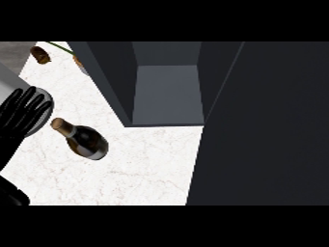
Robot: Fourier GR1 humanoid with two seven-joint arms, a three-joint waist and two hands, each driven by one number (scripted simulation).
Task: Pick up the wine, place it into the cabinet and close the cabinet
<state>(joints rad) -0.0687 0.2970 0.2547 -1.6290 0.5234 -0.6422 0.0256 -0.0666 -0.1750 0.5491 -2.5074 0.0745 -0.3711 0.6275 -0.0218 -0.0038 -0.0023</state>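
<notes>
I see the left hand point(19, 113) at the left edge, fingers straight and spread, holding nothing. The wine bottle point(85, 140) sits on the white counter point(138, 169) just right of it, left of the open cabinet point(167, 91). My right hand doesn't show.

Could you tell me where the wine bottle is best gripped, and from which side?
Probably round the dark body of the wine bottle, below its narrower tan-topped neck. The left hand shows open at its left with bare counter between, so coming from the left looks simplest.
</notes>
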